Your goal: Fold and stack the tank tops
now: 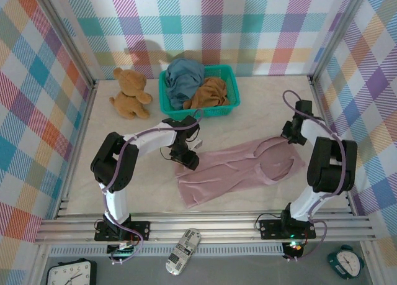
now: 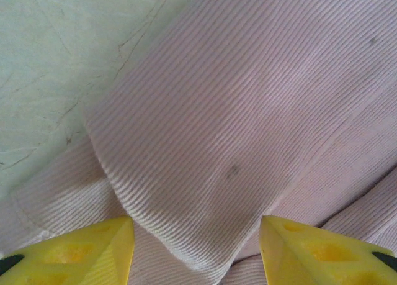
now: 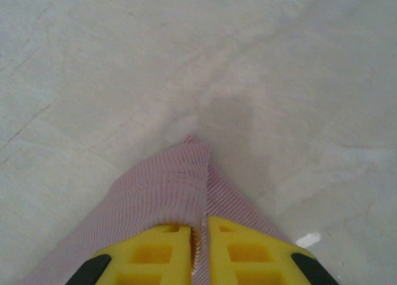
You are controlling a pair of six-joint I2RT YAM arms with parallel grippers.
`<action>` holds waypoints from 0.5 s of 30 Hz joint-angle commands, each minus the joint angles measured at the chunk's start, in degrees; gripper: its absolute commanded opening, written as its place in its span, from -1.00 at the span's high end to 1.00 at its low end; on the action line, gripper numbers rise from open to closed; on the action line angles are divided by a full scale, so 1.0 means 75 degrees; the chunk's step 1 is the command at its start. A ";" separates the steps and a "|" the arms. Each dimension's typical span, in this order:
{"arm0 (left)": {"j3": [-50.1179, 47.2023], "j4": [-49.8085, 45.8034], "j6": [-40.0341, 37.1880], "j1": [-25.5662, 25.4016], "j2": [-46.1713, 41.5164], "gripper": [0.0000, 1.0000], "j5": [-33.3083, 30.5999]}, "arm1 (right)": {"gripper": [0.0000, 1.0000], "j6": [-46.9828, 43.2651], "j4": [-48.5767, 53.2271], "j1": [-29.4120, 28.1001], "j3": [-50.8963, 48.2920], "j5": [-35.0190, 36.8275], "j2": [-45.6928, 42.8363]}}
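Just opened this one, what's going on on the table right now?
Two robot arms are working on the pink tank top, which lies spread on the table. The right gripper pinches a narrow end of it at the right side; the left gripper hovers open over its left end. The blue top and brown top sit crumpled in the basket, not yet folded.

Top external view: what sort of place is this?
Probably a robot test cell: plaid walls on an aluminium frame, two arms bolted at the table edge, and a pink tank top spread out.
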State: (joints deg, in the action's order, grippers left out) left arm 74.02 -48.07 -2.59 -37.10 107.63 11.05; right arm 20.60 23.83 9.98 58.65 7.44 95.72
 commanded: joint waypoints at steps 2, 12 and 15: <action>-0.0154 -0.0313 -0.0295 -0.0021 -0.0043 -0.12 0.0161 | 0.75 0.0725 -0.0802 0.0489 -0.0717 -0.0975 -0.0195; 0.0497 -0.0637 -0.0475 0.0002 0.0042 -0.12 0.0507 | 0.57 0.0197 0.0156 0.0785 -0.0491 -0.1574 0.0234; 0.0932 -0.0771 -0.0452 0.0025 0.0028 -0.12 0.0708 | 0.41 -0.0014 0.0242 0.0890 -0.0543 -0.2007 -0.0058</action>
State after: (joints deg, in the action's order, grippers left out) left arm 77.10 -51.35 -4.99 -37.08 107.96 13.69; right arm 22.76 23.42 15.62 54.96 -3.46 97.78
